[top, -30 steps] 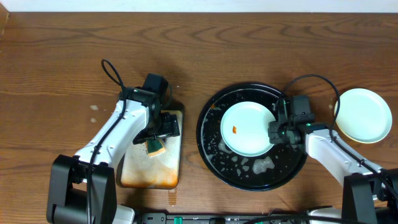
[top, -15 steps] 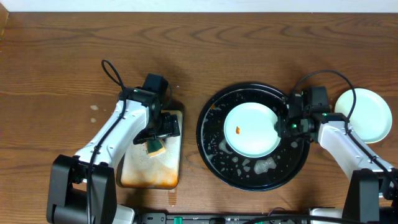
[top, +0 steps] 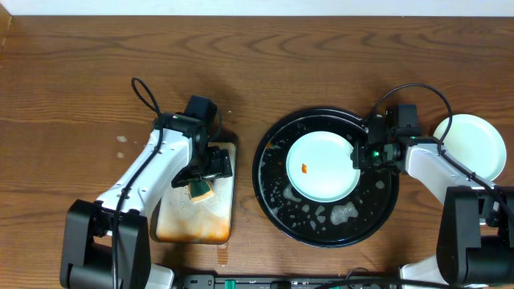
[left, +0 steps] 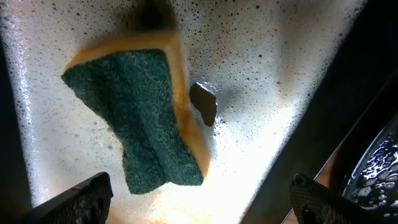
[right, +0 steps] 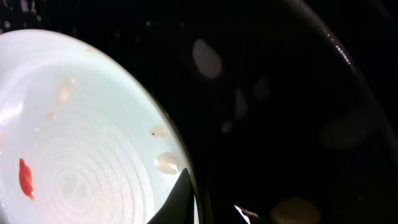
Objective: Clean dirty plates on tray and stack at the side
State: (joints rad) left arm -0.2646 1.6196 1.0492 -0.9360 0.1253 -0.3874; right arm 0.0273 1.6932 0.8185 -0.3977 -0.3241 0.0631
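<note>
your right arm comes in from the right side of the black tray [top: 269, 152]. it is bent at the elbow and its wrist sits low over the tray's right edge. the right gripper [top: 359, 156] points in toward the middle of the tray. its fingers are closed and pinch the right rim of the mint plate [top: 323, 166], which lies flat in the tray, a bit toward the far side. in the wrist view the gripper [right: 211, 205] has one tip on top of the plate [right: 81, 143] and the other tip just outside the rim. the plate has a small orange spot [top: 304, 168] left of its middle and some pale crumbs. soapy blobs [top: 341, 213] lie on the near part of the tray.

a second, pale plate [top: 470, 148] rests on the table [top: 80, 64], right of the tray and apart from it.

your left arm stretches up and bends back down over the metal tray [top: 197, 221], which is just left of the black tray. the left gripper [top: 205, 170] points straight down with its fingers spread wide, and it holds nothing. the green and yellow sponge [left: 140, 118] lies flat on the wet metal tray, under the gripper and nearer the left finger. a small brown bit [left: 204, 102] sits beside it.
</note>
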